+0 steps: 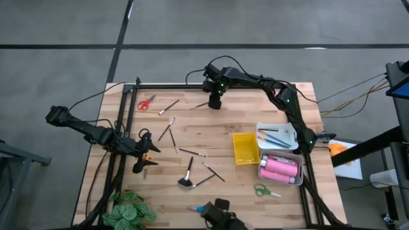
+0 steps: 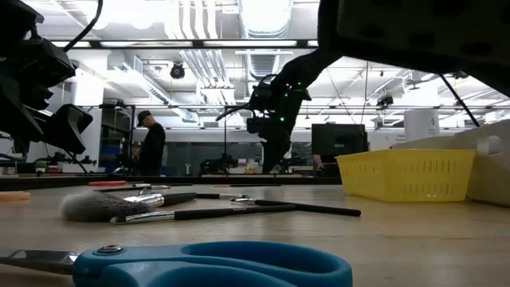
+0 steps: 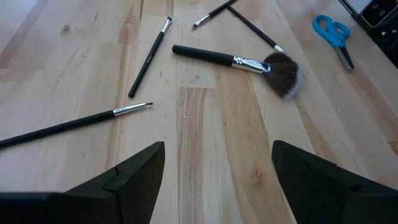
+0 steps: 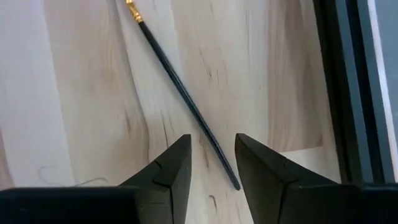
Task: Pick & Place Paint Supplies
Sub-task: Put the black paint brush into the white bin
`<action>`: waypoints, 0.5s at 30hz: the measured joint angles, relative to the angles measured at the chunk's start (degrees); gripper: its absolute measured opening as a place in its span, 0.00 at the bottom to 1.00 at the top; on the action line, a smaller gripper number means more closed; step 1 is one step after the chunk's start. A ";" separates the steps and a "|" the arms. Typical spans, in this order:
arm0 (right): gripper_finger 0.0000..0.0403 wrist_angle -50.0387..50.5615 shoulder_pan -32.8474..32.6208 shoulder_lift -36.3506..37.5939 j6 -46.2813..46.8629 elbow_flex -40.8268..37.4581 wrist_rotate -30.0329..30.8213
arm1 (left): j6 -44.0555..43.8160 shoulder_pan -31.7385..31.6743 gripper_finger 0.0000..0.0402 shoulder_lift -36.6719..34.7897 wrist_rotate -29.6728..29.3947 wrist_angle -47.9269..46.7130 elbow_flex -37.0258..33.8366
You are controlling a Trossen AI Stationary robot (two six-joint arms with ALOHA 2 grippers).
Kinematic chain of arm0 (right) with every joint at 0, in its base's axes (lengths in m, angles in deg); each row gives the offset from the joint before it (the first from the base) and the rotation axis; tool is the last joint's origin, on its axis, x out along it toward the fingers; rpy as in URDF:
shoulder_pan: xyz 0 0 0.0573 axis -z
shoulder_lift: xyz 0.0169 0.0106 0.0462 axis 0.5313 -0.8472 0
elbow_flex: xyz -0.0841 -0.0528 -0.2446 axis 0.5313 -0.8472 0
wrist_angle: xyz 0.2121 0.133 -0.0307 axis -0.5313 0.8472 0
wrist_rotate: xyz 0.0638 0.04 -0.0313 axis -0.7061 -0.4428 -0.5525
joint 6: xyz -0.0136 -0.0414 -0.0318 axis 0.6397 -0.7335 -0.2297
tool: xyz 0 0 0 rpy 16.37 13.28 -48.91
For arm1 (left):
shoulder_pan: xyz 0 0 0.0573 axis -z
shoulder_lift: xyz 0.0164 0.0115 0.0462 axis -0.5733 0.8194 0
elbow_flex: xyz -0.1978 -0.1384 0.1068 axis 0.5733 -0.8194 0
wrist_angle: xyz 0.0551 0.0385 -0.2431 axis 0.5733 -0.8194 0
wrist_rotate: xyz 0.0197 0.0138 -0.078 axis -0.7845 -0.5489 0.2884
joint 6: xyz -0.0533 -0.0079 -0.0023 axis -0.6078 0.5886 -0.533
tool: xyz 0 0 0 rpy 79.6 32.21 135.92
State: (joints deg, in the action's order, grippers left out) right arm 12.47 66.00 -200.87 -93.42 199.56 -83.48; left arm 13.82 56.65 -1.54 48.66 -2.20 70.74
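we see the right arm reaching from the table's right edge in a long bent line to the far side, its wrist turned down so the right gripper [image 1: 215, 102] hangs over the boards near the far rail. in its wrist view the fingers [image 4: 171, 168] stand a narrow way apart with nothing between them, and a thin dark brush [image 4: 183, 93] with a gold ferrule lies on the wood just beyond the tips, slanting toward the gap.

the left arm comes in low from the left edge, stretched toward the table's middle, with the left gripper [image 1: 142, 165] pointing to the right. its jaws are wide and hold nothing; past them in the left wrist view lie the fluffy black brush [image 3: 249, 63], several thin brushes [image 3: 149, 57] scattered apart, and blue scissors [image 3: 334, 36] farther off.

from above we find red scissors [image 1: 146, 102] near the far left corner, green scissors [image 1: 266, 190] near the right front, and the thin brushes spread over the middle boards. the pink bottles [image 1: 279, 168] lie side by side in a white tray [image 1: 299, 179], another white tray [image 1: 292, 130] beside it holds a few brushes, and a yellow tray [image 1: 245, 148] sits just left of both. a leafy plant [image 1: 130, 209] stands at the near left corner.
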 joint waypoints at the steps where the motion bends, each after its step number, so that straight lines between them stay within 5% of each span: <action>1: 0.30 -0.15 -0.02 0.00 -0.42 -0.33 -0.01 | 0.00 0.00 0.75 0.00 0.00 0.01 0.00; 15: 0.30 -1.66 0.98 -0.81 -3.01 -1.85 -2.60 | 0.00 0.01 0.75 0.00 0.00 0.02 0.00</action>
State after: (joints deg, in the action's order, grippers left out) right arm 10.81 66.98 -201.68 -96.43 197.71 -86.08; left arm 13.82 56.66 -1.54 48.66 -2.18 70.74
